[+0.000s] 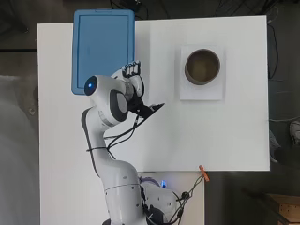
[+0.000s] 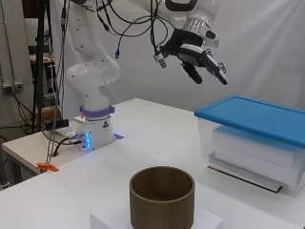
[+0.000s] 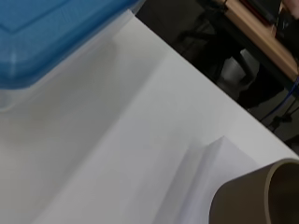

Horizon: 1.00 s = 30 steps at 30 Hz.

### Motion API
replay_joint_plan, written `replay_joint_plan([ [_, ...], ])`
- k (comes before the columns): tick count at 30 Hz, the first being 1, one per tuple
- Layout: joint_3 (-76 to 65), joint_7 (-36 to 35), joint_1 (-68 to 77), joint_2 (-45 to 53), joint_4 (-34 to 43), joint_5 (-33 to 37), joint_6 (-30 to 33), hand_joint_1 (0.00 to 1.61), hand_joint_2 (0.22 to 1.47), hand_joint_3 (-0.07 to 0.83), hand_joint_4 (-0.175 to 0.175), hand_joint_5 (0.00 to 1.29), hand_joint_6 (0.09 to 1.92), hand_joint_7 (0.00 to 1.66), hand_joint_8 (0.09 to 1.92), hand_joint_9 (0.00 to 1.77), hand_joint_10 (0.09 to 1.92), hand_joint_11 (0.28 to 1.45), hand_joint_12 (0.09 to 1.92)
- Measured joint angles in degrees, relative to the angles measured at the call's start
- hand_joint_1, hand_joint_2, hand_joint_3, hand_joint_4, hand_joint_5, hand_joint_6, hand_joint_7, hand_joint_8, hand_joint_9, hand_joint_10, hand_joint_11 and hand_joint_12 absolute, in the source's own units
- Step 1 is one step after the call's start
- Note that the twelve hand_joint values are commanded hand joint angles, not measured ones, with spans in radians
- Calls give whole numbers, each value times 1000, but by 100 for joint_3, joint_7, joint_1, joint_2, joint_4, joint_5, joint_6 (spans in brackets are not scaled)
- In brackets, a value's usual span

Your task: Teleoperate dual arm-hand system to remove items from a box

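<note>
Brown cylinder pot (image 2: 162, 196) up front on its white slab (image 1: 201, 72), lidded box (image 2: 252, 143) further along the bench (image 1: 201, 136).

Fingers (image 2: 210, 63) are stretched out straight, gripping nothing; the hand (image 2: 198, 56) hangs in the air above the bench, just by the box's near edge and clear of its blue lid (image 1: 103, 47). That lid sits closed on the clear box, white contents stacked inside. An orange clip (image 1: 203, 173) sits at the bench edge by the arm's base.
</note>
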Motion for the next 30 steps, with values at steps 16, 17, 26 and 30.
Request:
replay_joint_plan([
  [16, 1377, 993, 295, -128, -654, 43, 2, 47, 889, 6, 105, 276, 87, 337, 87, 357, 87, 397, 87],
  [17, 1386, 1001, 292, -133, -673, -116, -46, 53, 887, 5, 108, 283, 87, 342, 87, 362, 87, 401, 87],
  [26, 1267, 1154, 309, -304, -1197, -854, -143, 115, 863, -7, 116, 328, 87, 394, 87, 403, 87, 385, 87],
  [30, 1246, 1377, 318, -343, -1300, -855, -57, 111, 859, -5, 115, 305, 87, 391, 87, 396, 87, 369, 87],
])
